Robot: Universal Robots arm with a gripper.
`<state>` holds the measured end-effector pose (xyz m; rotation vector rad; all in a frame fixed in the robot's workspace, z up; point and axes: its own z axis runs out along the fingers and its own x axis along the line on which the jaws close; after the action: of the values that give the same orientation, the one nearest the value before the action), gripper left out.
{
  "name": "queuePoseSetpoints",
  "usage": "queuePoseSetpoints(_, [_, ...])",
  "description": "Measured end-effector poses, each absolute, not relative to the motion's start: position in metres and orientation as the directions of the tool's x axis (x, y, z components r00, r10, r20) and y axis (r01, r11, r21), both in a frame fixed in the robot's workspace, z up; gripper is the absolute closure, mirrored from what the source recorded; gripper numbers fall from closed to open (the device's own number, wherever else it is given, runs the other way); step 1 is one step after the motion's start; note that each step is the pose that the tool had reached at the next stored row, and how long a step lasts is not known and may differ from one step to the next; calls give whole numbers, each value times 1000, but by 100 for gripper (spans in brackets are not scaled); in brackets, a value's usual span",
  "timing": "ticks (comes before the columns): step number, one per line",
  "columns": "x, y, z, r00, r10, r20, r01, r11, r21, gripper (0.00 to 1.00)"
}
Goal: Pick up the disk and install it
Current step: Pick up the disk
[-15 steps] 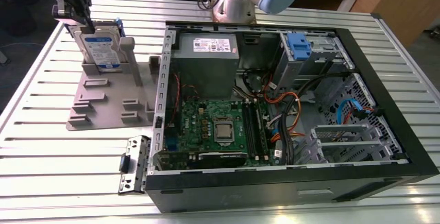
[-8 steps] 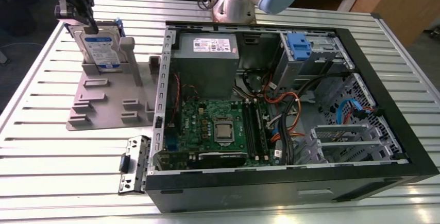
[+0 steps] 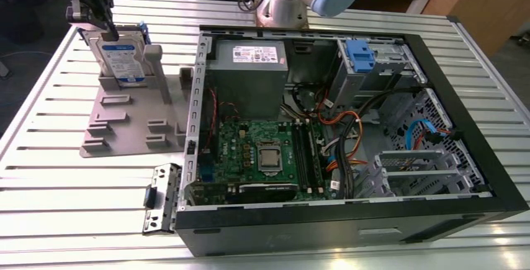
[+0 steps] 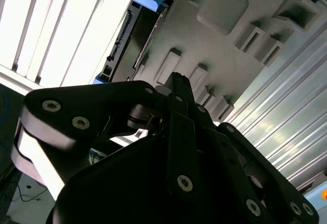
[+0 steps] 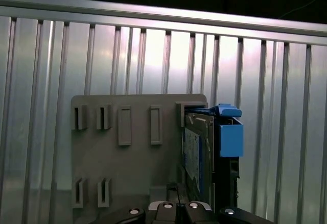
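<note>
The disk (image 3: 123, 59), silver with a blue-and-white label and blue rails, stands upright in a slot of the grey holder plate (image 3: 124, 127), at the exterior view's left of the open computer case (image 3: 348, 214). My gripper (image 3: 101, 29) hangs just above the disk's top edge, slightly toward the exterior view's left, shut and holding nothing. The first wrist view looks down on the disk (image 5: 196, 152) edge-on beside its blue carrier (image 5: 228, 134), with the gripper (image 5: 173, 187) near the holder (image 5: 127, 157). In the second wrist view the gripper (image 4: 176, 78) points toward the disk (image 4: 138, 30).
Inside the case are a grey power-supply box (image 3: 247, 71), a metal drive cage with a blue tab (image 3: 358, 53), a green motherboard (image 3: 257, 155) and loose cables (image 3: 348, 133). A detached bracket (image 3: 161, 198) lies on the slatted table (image 3: 74, 220). The arm's base (image 3: 286, 3) stands behind the case.
</note>
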<state>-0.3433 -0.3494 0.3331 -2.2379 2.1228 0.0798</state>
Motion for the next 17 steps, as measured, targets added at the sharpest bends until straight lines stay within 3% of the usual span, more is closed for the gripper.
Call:
queuePoseSetpoints(1, [-343,-349,333,53,-996,-76,-999,-53,-5,89])
queuePoseSetpoints(3, [-343,-349,333,53,-996,-76,-999,-53,-5,77])
queuePoseSetpoints(4, [-343,-349,333,53,-996,-76,-999,-52,-5,77])
queuePoseSetpoints(6, [-343,-349,333,53,-996,-76,-999,-52,-5,65])
queuePoseSetpoints(9, [-343,-349,333,53,-996,-76,-999,-52,-5,59])
queuePoseSetpoints(10, [-343,-349,333,53,-996,-76,-999,-53,-6,53])
queuePoseSetpoints(17, [-348,-342,333,45,-996,-76,-999,-45,-6,53])
